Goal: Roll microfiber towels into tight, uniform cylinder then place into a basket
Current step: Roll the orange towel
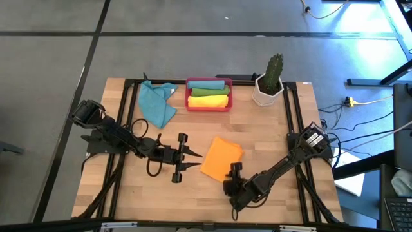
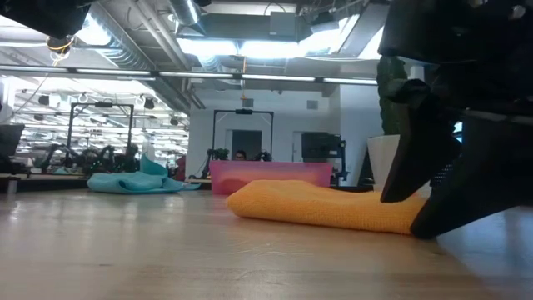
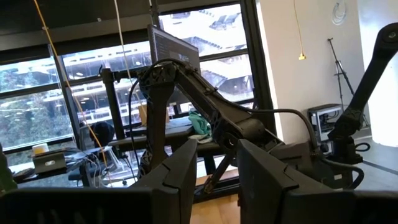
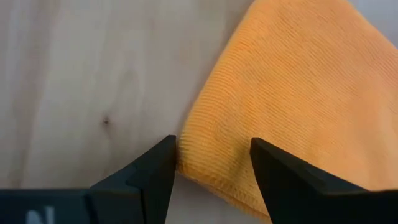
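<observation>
The right gripper (image 4: pixel 211 165) is open over a corner of the orange towel (image 1: pixel 221 157), ready to pinch and roll it. The left gripper (image 1: pixel 190 160) (partly open, empty) waits beside, and the red basket (image 1: pixel 208 103) already holds rolled towels.

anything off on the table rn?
One thing: the teal towel lies crumpled and unrolled left of the red basket, unlike the neat rolls inside. The orange towel sits folded flat, askew, mid-table. Nothing spilled or damaged.
</observation>
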